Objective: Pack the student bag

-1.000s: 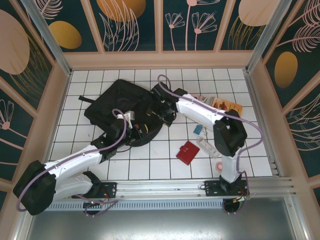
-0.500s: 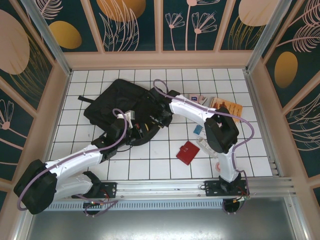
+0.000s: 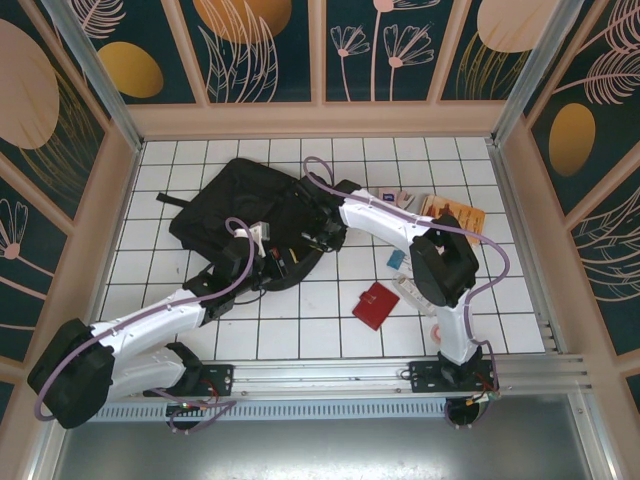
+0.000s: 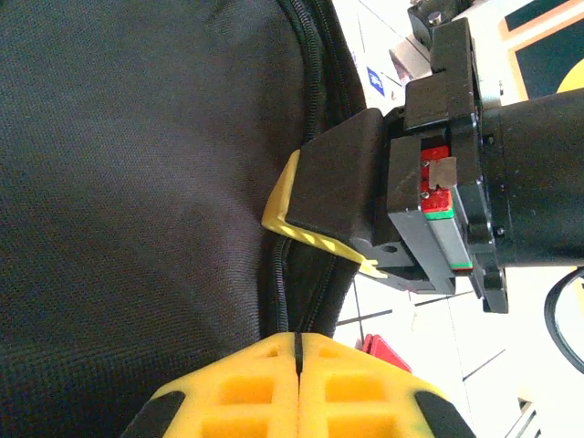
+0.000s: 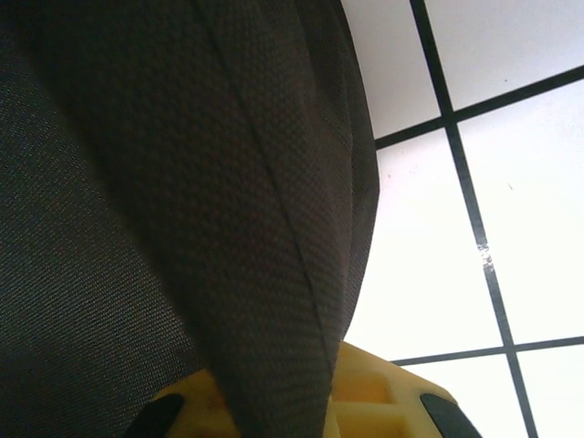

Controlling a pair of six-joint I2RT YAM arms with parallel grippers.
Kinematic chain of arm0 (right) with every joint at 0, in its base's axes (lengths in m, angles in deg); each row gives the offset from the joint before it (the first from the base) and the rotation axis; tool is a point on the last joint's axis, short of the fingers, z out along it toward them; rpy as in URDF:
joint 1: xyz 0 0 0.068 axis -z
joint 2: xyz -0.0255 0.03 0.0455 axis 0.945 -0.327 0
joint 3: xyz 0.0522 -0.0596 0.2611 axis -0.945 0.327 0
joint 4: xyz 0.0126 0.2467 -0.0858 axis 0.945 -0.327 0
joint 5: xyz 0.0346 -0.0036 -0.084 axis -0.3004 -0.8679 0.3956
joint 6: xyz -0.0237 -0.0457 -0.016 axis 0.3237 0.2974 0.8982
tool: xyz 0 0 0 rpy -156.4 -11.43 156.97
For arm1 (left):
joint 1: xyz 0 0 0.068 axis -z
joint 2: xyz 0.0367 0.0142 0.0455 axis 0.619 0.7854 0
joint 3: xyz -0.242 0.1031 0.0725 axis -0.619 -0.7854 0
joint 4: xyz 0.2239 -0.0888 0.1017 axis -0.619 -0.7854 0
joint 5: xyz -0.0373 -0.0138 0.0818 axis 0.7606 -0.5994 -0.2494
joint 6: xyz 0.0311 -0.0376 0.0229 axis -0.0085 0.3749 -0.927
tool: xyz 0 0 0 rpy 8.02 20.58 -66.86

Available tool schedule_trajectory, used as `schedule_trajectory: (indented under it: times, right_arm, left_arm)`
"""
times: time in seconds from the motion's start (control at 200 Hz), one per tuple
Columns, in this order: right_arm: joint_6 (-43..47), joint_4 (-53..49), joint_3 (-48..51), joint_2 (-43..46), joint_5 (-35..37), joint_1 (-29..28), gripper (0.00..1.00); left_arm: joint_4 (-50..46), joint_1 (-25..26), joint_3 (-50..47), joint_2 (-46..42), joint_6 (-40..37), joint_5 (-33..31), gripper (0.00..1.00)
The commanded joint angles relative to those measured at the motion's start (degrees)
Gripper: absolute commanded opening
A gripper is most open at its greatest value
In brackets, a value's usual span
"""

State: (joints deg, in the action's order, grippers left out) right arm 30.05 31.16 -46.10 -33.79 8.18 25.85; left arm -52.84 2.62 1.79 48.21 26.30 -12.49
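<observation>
Clenching the right gripper (image 5: pixel 290 401) on a fold of the black student bag (image 3: pixel 235 205), lying left of centre on the white gridded table (image 3: pixel 330 330). Pressing the left gripper (image 4: pixel 297 351), fingers squeezed together, against the bag's zipper seam (image 4: pixel 278 283), just beside the right one.

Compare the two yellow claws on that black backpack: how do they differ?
The left gripper shows its yellow fingers meeting flat at the zipper of the backpack; whether they pinch anything is unclear. The right gripper clamps a fold of backpack fabric. The left reaches from the near left, the right from the right side. Both are shut, on the same backpack edge.
</observation>
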Motion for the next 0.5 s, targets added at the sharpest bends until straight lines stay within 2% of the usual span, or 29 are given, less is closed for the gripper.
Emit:
schedule_trajectory:
  times: [0.0, 0.275, 0.49]
  right_arm:
    - [4.1, -2.3, 0.8, 3.0, 4.4, 1.9, 0.0]
    - [11.3, -1.5, 1.7, 3.6, 7.2, 3.9, 0.0]
    - [16.0, 0.3, 2.9, 4.5, 7.8, 4.7, 0.0]
  left_arm:
    - [-1.9, -0.3, 0.7, -2.0, -0.2, -1.3, 0.0]
    - [-5.6, -0.8, 0.8, -3.9, -1.1, -3.6, 0.0]
    - [-6.9, -3.4, -0.5, -5.9, -1.2, -3.4, 0.0]
